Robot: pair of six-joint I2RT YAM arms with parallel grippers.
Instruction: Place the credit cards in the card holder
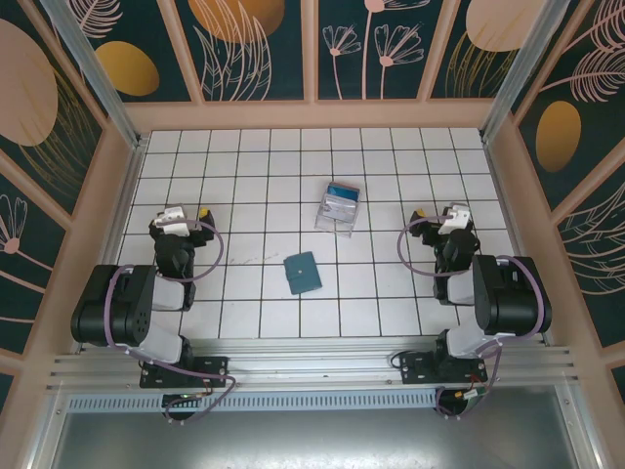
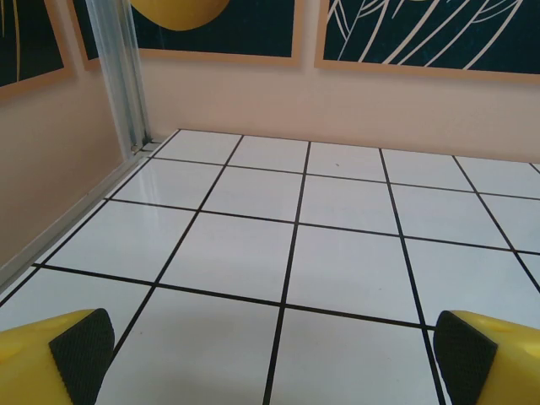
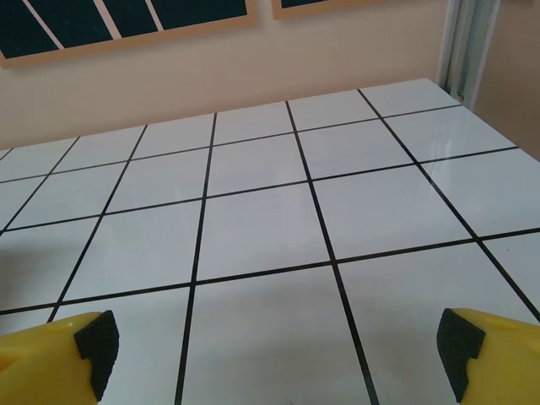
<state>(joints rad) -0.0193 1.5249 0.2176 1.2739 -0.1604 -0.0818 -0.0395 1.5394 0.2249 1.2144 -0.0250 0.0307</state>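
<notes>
The dark teal card holder lies closed and flat on the white tiled floor, near the middle between the two arms. Behind it sits a clear plastic tray holding the credit cards, with blue and whitish-grey faces showing. My left gripper rests folded back at the left, well away from both; its yellow fingers stand wide open over bare tile. At the right, my right gripper is also folded back. Its fingers are spread open with nothing between them.
Peach walls with leaf-patterned panels enclose the tiled floor on three sides. An aluminium post stands in the far left corner and another in the far right corner. Bare tiles lie ahead of both grippers.
</notes>
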